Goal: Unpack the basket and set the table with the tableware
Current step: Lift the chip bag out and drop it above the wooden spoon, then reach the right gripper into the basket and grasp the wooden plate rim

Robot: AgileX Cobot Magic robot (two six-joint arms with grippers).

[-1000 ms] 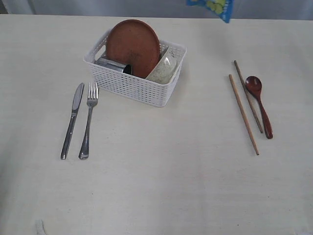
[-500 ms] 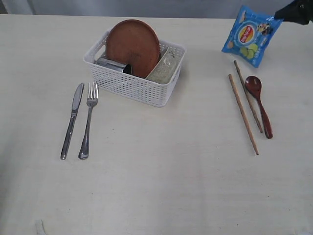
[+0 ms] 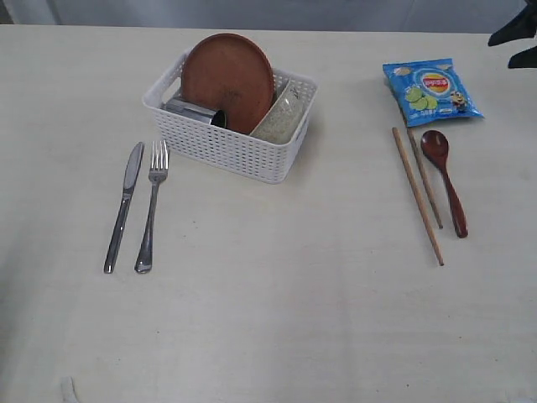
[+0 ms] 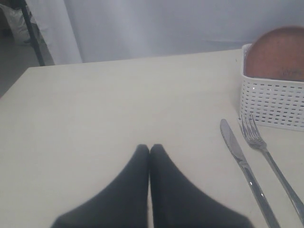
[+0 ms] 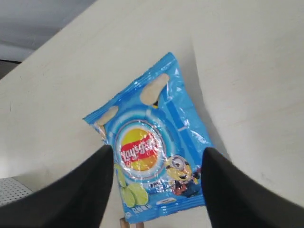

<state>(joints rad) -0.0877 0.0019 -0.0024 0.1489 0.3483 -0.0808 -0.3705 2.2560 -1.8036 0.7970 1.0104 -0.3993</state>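
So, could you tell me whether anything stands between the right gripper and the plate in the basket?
Nothing upright does. Only the blue chip bag lies flat on the table between the open right gripper and the white basket, where the brown plate leans; a raised approach should pass over it.

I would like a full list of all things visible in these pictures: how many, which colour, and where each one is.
table: one, pale cream, under everything.
basket: one, white, on the table, left of the middle.
plate: one, brown, standing on edge in the basket.
mug: one, steel, in the basket, left of the plate.
bowl: one, off-white, in the basket, right of the plate.
knife: one, steel, on the table, left of the fork.
fork: one, steel, beside the knife.
chopsticks: two, wooden, on the table at the right.
spoon: one, reddish-brown, right of the chopsticks.
chip bag: one, blue, flat on the table, covering one chopstick's far end.
left gripper: black, shut, empty.
right gripper: black, open, above the chip bag.
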